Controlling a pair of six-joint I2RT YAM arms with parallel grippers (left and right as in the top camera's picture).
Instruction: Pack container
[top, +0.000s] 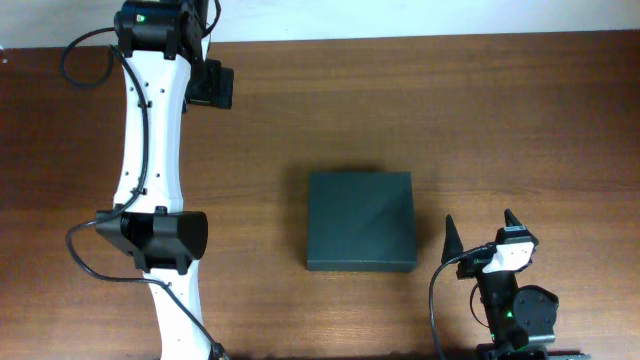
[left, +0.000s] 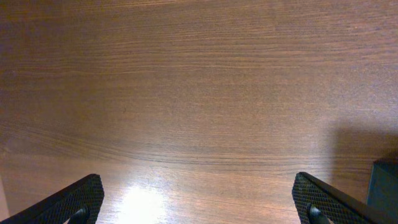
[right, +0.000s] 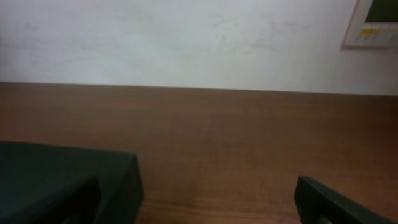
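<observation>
The container (top: 360, 220), a dark green-black box with its flat lid down, lies on the middle of the wooden table. My right gripper (top: 480, 228) stands open just right of the box's near right corner, empty. The right wrist view has the container (right: 62, 168) at lower left, beside the right gripper (right: 199, 208). My left gripper (top: 212, 88) hangs at the far left back of the table, well away from the box. It is open (left: 199, 205) over bare wood, and only a corner of the container (left: 385, 186) shows at the right edge.
The left arm's white links (top: 150, 150) stretch along the table's left side, with black cables looping beside them. A pale wall with a white panel (right: 373, 22) stands behind the table's far edge. Bare wood (top: 520, 110) lies right of and behind the box.
</observation>
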